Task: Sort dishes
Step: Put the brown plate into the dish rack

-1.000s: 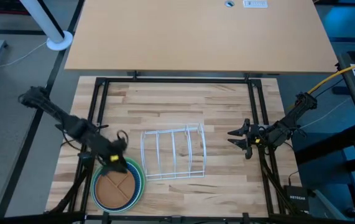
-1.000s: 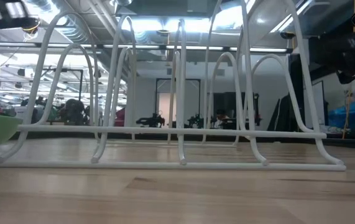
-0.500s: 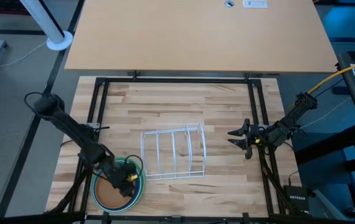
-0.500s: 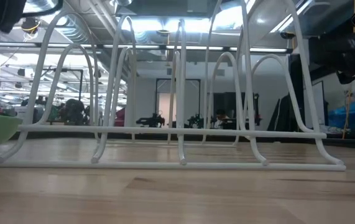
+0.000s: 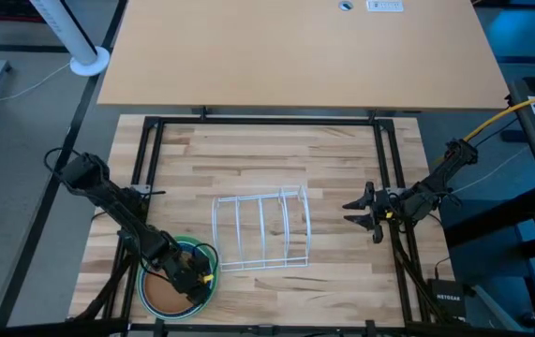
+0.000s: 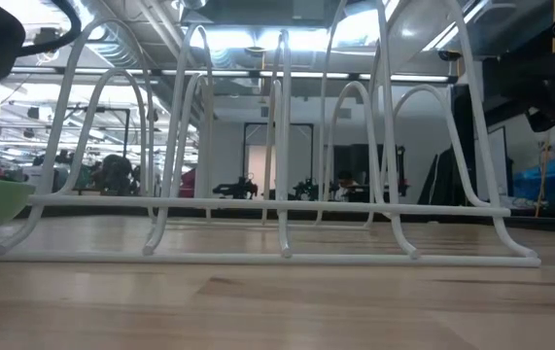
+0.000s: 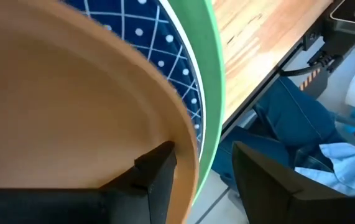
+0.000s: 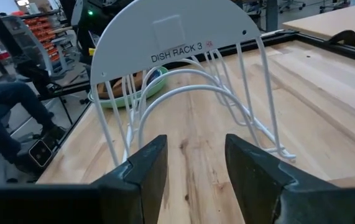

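Stack of dishes at the near left corner of the bench: tan-brown plate on top, dark blue plate showing as a patterned crescent beneath it, green plate at the bottom with its rim sticking out furthest. No white plate to be made out in the stack. Just beside the stack, toward the middle, the white wire rack, every slot bare.

Left gripper down over the stack's right edge, jaws parted and straddling the tan-brown rim, one finger inside the plate, the other out past the green edge. Nothing clamped yet. Right gripper waiting beyond the far end of the rack, jaws apart, holding nothing.

Risks from here, as judgement only: closing with the outer finger too low could pinch two or three rims at once and lift the wrong plates along. A grip on only the thin lip of a smooth plate could slip as it tilts up. Stack sitting close to the bench edge, so a sideways drag could push the green plate over it.

Against a second ago: left arm moved from above the stack's far edge toward the near side and dropped lower. Stack, rack and right arm unmoved.
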Motion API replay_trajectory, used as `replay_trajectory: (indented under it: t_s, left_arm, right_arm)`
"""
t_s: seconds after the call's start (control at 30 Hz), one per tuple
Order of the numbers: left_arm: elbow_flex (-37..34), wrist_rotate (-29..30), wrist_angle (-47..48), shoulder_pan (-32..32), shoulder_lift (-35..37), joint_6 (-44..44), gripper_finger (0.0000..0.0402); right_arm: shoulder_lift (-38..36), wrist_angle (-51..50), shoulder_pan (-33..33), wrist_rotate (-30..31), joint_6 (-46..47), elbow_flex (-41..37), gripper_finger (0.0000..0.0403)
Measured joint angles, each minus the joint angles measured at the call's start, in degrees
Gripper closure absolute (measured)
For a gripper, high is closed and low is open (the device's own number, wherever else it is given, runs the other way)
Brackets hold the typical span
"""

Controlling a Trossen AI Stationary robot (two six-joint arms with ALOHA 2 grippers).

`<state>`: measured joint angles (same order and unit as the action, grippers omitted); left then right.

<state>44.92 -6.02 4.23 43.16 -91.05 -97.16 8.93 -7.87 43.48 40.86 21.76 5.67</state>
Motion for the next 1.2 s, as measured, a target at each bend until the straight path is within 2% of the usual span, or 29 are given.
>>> replay_trajectory:
  t_s: [0.4,0.53,0.77,1.2]
  left_arm:
    - [0.35,0.2,2.77,0.0,-0.74,-0.39,0.0254]
    - [0.35,0.2,3.27,0.0,-0.74,-0.42,0.0291]
    - [0.35,-0.22,2.09,-0.02,-0.67,-1.03,0.0388]
    - [0.14,0.75,3.11,0.09,6.54,-0.77,0.0399]
  right_arm:
    - [-0.02,-0.02,0.0,0.02,0.0,0.0,0.0237]
    - [-0.02,-0.01,0.0,0.02,0.0,0.0,0.0237]
    - [-0.01,0.01,0.0,0.02,0.0,0.0,0.0237]
    - [0.0,0.02,0.0,0.02,0.01,0.0,0.0237]
